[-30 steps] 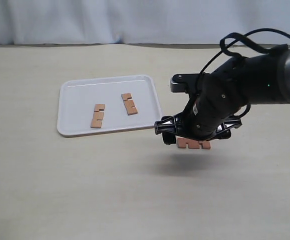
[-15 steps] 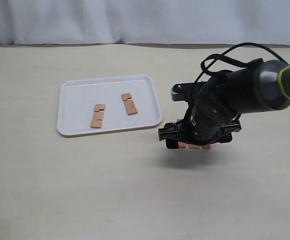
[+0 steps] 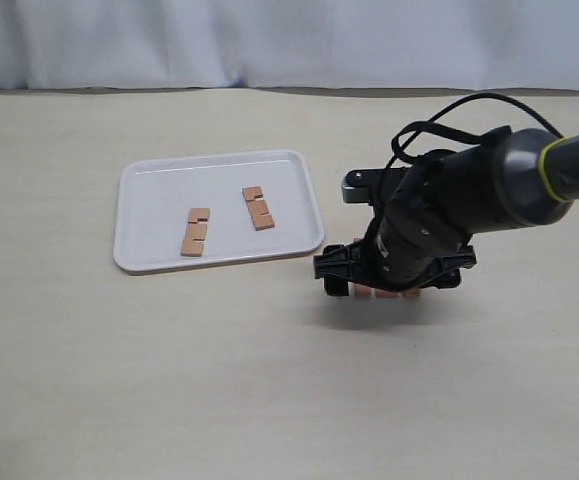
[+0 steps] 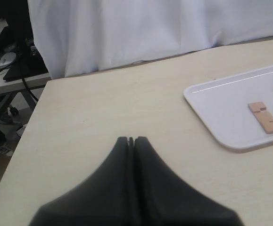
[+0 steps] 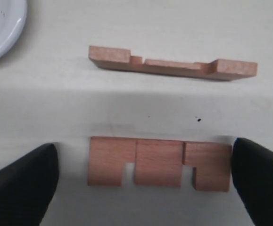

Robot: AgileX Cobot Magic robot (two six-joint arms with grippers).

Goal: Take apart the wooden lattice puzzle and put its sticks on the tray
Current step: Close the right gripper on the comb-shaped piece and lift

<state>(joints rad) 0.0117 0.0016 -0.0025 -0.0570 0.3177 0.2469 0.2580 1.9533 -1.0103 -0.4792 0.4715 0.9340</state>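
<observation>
The right tool (image 5: pixel 143 155) hangs low over the counter (image 3: pixel 269 380), just off the tray's near right corner in the exterior view; its jaws stand wide apart and grip nothing. Between its fingers (image 5: pixel 23 188) a flat stick (image 5: pixel 160 162) lies on the counter with both square notches showing; one finger is just beside one end of it, the other stands clear of the other end. A second stick (image 5: pixel 173 65) lies a little beyond it, roughly parallel and not touching; whether it rests flat or on edge I cannot tell. From the exterior view the arm hides both almost entirely.

The white tray (image 3: pixel 149 210) sits on the counter to the left of that arm; it carries a left stick (image 3: pixel 196 231) and a right stick (image 3: pixel 258 208), both flat and apart from each other; no two sticks are interlocked.

The left tool (image 4: pixel 130 140) is closed, its jaws pressed together with nothing between them; it is above bare counter, off to one side of the tray.
</observation>
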